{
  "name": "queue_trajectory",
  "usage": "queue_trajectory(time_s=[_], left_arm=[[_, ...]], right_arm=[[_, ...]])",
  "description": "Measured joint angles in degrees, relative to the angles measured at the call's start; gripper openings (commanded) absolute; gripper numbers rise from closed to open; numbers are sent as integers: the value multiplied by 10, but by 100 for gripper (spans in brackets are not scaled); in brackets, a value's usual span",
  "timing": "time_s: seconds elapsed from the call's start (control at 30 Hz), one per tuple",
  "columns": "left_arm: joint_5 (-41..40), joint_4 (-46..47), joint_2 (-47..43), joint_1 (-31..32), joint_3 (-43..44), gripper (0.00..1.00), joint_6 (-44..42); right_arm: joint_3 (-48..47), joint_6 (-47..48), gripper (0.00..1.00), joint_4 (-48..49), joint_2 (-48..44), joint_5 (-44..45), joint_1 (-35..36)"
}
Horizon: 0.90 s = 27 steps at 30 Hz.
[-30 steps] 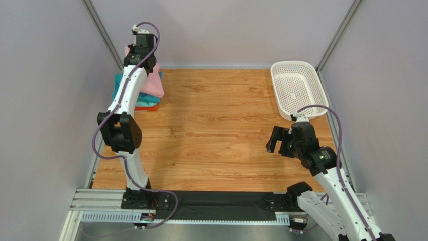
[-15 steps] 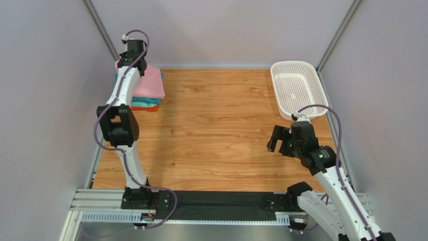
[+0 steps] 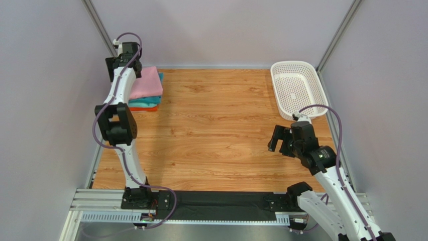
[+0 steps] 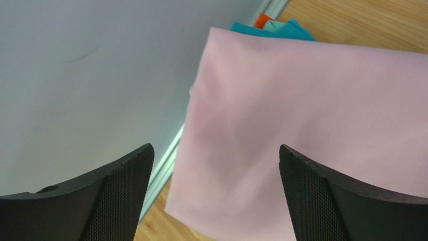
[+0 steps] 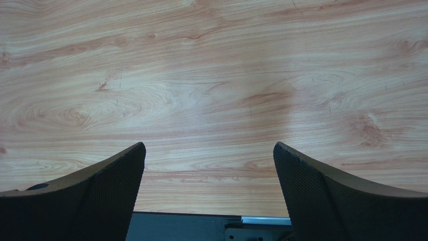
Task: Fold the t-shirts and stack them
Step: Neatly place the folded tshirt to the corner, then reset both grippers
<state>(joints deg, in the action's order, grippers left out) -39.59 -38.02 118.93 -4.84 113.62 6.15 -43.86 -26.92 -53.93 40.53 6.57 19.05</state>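
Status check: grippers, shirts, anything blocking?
Left gripper open over the pink t-shirt, holding nothing. Right gripper open over bare table. Shirt folded atop the stack, far-left corner. Basket far right, out of the way.

Wooden table (image 3: 216,133): t-shirt stack (image 3: 148,85) far-left, basket (image 3: 294,64) far-right.

white arms (image 3: 122,86), black joints (image 3: 118,125), purple cables (image 3: 315,106)

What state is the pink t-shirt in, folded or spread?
Folded: the pink t-shirt lies as a compact rectangle on top of the teal t-shirt.
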Motion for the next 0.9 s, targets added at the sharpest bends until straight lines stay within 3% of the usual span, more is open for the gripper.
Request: queue_trajectory(time_s=[0.23,0.5,0.63,0.9], left_arm=[[111,-31,-30,0,-25,100,85],[214,-23,-131,9,-111,100,181],[226,-2,-214,37,-192,100,211],[255,40,-480,124,-443,100,282]], right_arm=[[0,0,100,0,0,-8,0],[0,5,100,1,-1,-25,0],[0,5,100,1,-1,-29,0],[0,7,100,4,3,-34,0]])
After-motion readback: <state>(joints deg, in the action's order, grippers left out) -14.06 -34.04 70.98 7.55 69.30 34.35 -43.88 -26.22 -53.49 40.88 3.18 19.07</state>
